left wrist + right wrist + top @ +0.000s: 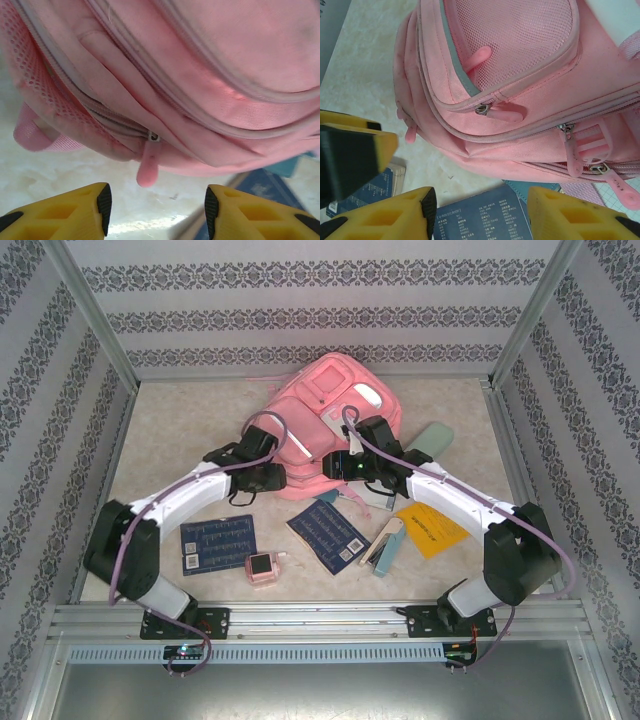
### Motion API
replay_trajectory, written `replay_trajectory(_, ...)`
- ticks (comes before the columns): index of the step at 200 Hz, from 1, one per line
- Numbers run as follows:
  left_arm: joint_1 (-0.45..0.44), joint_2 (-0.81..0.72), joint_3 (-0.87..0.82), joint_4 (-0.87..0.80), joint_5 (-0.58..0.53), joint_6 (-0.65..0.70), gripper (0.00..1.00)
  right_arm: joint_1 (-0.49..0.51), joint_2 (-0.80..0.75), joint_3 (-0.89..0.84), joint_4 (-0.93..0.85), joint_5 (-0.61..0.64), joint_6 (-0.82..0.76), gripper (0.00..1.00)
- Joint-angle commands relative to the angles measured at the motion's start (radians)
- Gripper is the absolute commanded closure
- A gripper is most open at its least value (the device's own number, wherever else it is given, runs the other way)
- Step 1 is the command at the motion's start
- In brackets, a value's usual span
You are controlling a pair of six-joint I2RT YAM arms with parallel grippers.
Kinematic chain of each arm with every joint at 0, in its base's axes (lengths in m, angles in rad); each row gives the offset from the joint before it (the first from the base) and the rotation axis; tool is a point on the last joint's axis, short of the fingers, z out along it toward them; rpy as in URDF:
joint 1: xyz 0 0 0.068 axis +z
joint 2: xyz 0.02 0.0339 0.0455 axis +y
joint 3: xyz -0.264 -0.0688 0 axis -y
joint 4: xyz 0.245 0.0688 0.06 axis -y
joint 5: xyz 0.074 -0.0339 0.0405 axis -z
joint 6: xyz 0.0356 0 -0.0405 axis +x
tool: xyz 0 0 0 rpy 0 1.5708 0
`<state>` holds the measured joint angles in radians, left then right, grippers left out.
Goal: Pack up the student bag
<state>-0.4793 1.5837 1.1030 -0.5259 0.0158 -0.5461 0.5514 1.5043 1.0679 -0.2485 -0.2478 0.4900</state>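
1. Student bag (335,410): large pink fabric backpack lying at the middle of the table's far side, its near edge towards both arms. Mesh front pocket and several pink zip pulls show in the right wrist view (530,75).
2. Left gripper (266,476): at the bag's near-left edge. Yellow fingers spread, nothing between them (157,202). A pink zip pull (148,167) hangs from the bag just ahead of the gap, not touched.
3. Right gripper (346,466): at the bag's near edge, just right of the left gripper. Fingers spread and empty (479,210), poised over the bag's near part, with a dark blue printed booklet (480,220) nearer on the table.
4. Second dark blue booklet (218,543): flat on the table, near left, apart from the bag.
5. Small pink square gadget (263,568): just beside that booklet, on its near right.
6. Yellow card (430,528): flat, partly under the right arm.
7. Stapler-like pale item (385,545): between the yellow card and the central booklet.
8. Table (170,430): pale, marbled surface.
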Motion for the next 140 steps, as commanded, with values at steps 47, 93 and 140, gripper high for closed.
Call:
replay_trajectory(47, -0.021, 0.148, 0.113, -0.134, -0.123, 0.139, 0.53, -0.073, -0.038, -0.095, 0.072, -0.052, 0.048, 0.48)
replay_trajectory(93, -0.018, 0.221, 0.161, -0.112, -0.14, 0.169, 0.62, -0.076, -0.03, -0.101, 0.099, -0.073, 0.059, 0.5)
replay_trajectory(140, -0.016, 0.289, 0.197, -0.111, -0.129, 0.186, 0.75, -0.076, -0.03, -0.107, 0.096, -0.073, 0.055, 0.53)
